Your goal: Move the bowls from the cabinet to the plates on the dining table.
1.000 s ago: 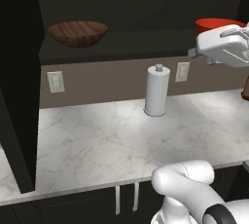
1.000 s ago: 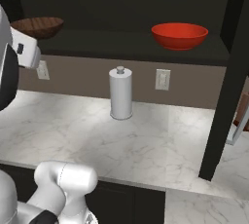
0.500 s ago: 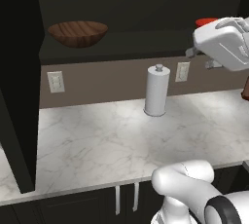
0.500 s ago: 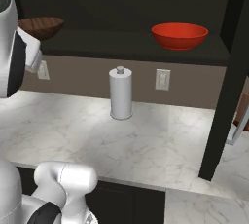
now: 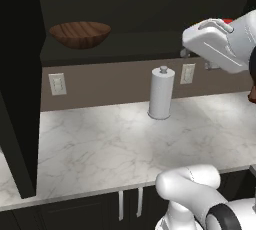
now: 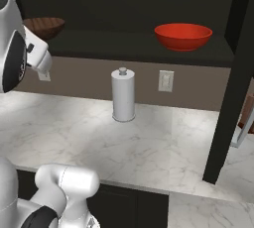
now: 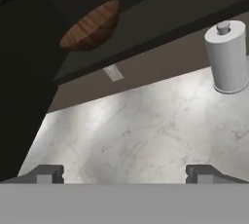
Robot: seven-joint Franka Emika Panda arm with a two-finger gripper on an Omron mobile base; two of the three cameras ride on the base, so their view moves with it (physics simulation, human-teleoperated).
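Both bowls sit on the open cabinet (image 6: 233,73) shelf: wooden bowl (image 5: 80,34) left, red bowl (image 6: 183,35) right. My gripper (image 7: 124,173) is empty, jaws wide. I judge the wooden one rigid, light, less slick; I'd pinch its rim, one finger inside.

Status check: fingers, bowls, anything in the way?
Fingers open, holding nothing. Wooden bowl and red bowl both on the cabinet shelf. Paper towel roll stands on the counter below.
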